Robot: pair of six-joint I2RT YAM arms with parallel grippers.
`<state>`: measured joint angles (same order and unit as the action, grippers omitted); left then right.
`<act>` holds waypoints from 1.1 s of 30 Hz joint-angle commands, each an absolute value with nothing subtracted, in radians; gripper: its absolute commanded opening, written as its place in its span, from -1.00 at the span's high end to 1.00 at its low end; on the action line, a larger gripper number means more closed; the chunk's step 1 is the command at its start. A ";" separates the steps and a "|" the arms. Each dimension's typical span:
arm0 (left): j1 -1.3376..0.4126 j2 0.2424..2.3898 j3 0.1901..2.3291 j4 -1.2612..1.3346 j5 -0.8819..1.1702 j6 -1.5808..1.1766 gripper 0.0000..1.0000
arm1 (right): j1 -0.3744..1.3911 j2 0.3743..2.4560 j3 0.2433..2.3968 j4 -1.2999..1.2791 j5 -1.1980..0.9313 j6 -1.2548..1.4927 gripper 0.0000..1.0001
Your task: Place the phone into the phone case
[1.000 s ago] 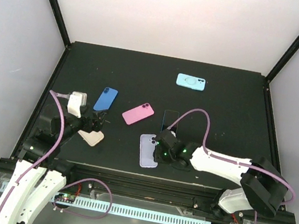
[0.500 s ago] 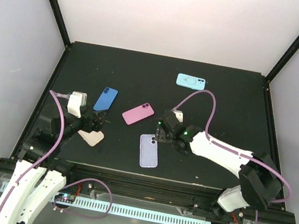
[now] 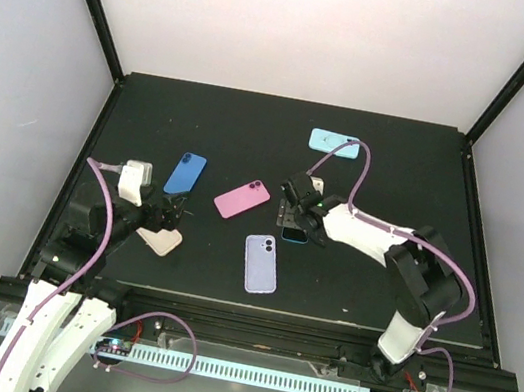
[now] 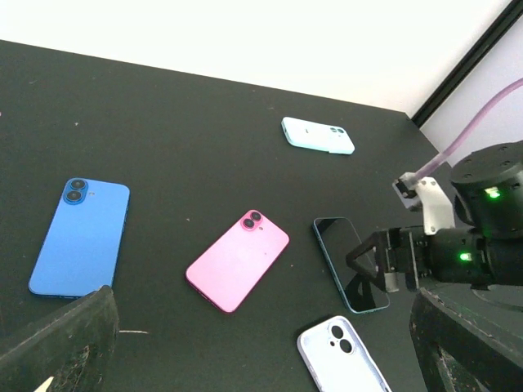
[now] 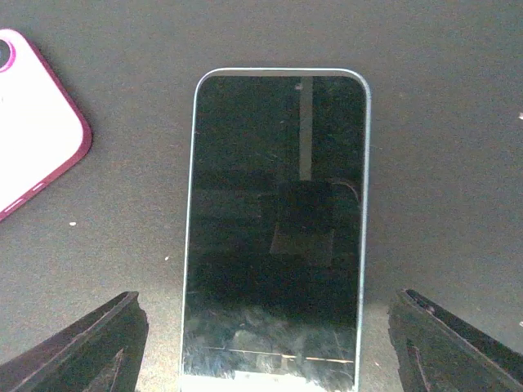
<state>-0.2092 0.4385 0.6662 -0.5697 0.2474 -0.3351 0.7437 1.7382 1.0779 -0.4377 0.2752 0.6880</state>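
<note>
On the black table (image 3: 395,189) the items lie flat and well apart, which we judge leaves room for a grasp. The right gripper (image 5: 268,347) stands wide and empty, jaws either side of the screen-up phone's (image 5: 278,204) near end. The left gripper (image 3: 174,209), fully open and empty, hovers by the beige case (image 3: 160,239), and the light-blue phone case (image 3: 335,144) lies near the far edge. We find no legible brand or writing.

Overhead and both wrist cameras share one phone (image 5: 274,229).

The table (image 3: 397,179) holds a blue phone (image 3: 185,173), pink phone (image 3: 241,199), lavender phone (image 3: 261,264), screen-up phone (image 4: 350,263) and pale-blue case (image 3: 334,144).
</note>
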 commanded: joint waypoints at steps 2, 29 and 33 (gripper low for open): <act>-0.212 0.429 0.677 -0.560 0.248 -0.328 -0.98 | 0.739 1.794 1.129 -0.414 0.253 0.657 -0.63; -0.212 0.427 0.676 -0.558 0.250 -0.328 -0.98 | 0.731 1.939 1.167 -0.455 0.300 0.657 -0.70; -0.212 0.426 0.676 -0.557 0.250 -0.327 -0.98 | 0.728 1.947 1.157 -0.444 0.286 0.654 -0.64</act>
